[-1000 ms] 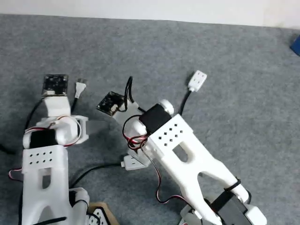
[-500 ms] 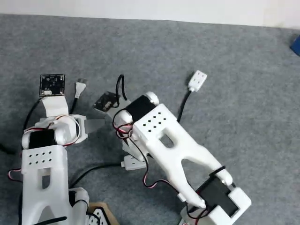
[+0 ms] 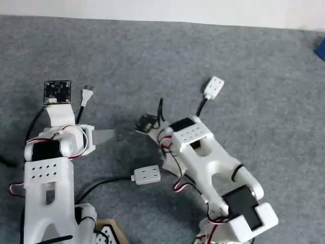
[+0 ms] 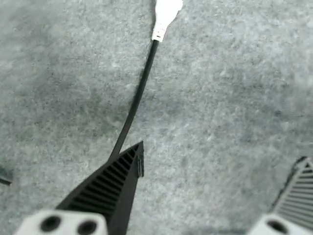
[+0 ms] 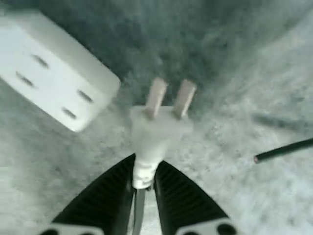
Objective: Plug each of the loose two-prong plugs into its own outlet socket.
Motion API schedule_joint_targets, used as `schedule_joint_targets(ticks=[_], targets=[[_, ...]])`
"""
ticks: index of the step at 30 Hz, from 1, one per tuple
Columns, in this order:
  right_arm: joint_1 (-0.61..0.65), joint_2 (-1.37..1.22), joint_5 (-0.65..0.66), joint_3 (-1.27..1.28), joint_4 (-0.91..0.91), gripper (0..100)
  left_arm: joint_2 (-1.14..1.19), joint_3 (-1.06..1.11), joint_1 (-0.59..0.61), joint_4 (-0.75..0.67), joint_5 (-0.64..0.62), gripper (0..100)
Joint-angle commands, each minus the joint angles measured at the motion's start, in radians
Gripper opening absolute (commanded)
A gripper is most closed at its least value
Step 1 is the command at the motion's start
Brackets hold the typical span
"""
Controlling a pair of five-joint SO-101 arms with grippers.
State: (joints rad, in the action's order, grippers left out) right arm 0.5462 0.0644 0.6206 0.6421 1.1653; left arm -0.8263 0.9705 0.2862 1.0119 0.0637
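Nothing is plugged in yet, so by my reading both insertions are left to do. The left claw is spread wide over the grey mat and grips nothing. One loose plug lies well ahead of its tips, and that plug's black cable runs back to just beside one fingertip. This plug has yet to be picked up. The right claw is pinched on the second plug by its neck, both prongs bare and pointing away from the tips. A white socket block sits just past the prongs and off to one side, apart from them. I cannot tell which of the two blocks it is: the nearer block or the farther block, both of them empty. Compared with a second ago, the right arm has drawn back and swung rightward, uncovering the nearer block it had hung over, while the left arm has barely shifted.
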Motion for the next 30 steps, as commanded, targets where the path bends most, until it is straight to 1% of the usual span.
schedule_joint_targets(ticks=[1, 3, 6, 8, 11, 12, 15, 17, 21, 26, 30], targets=[[-0.028, 0.033, 0.034, 0.008, -0.030, 5.3, -0.001, -0.008, -0.039, -0.017, -0.003, 44], [-0.024, 0.035, 0.032, 0.008, -0.039, 13.6, -0.001, -0.008, -0.038, -0.017, -0.003, 44], [-0.002, 0.035, -0.038, 0.016, -0.091, 24.8, -0.001, -0.008, -0.038, -0.015, -0.003, 44], [0.027, 0.033, -0.080, 0.018, -0.108, 27.9, -0.001, -0.008, -0.038, -0.015, -0.002, 44], [0.067, 0.031, -0.107, 0.018, -0.125, 27.9, -0.001, -0.007, -0.038, -0.014, -0.002, 44], [0.071, 0.033, -0.110, 0.019, -0.148, 27.9, -0.001, -0.007, -0.038, -0.014, -0.002, 44], [0.071, 0.025, -0.181, 0.018, -0.225, 27.9, -0.001, -0.002, -0.036, -0.014, -0.002, 44], [0.071, 0.024, -0.189, 0.021, -0.245, 27.9, -0.005, 0.012, -0.036, -0.018, -0.002, 44], [0.064, 0.024, -0.192, 0.042, -0.248, 27.8, -0.005, 0.013, -0.036, -0.020, -0.002, 44], [0.025, 0.025, -0.233, 0.082, -0.243, 27.7, -0.005, 0.013, -0.036, -0.020, -0.002, 44], [0.028, 0.027, -0.233, 0.102, -0.219, 27.7, -0.005, 0.013, -0.036, -0.020, -0.002, 44]])
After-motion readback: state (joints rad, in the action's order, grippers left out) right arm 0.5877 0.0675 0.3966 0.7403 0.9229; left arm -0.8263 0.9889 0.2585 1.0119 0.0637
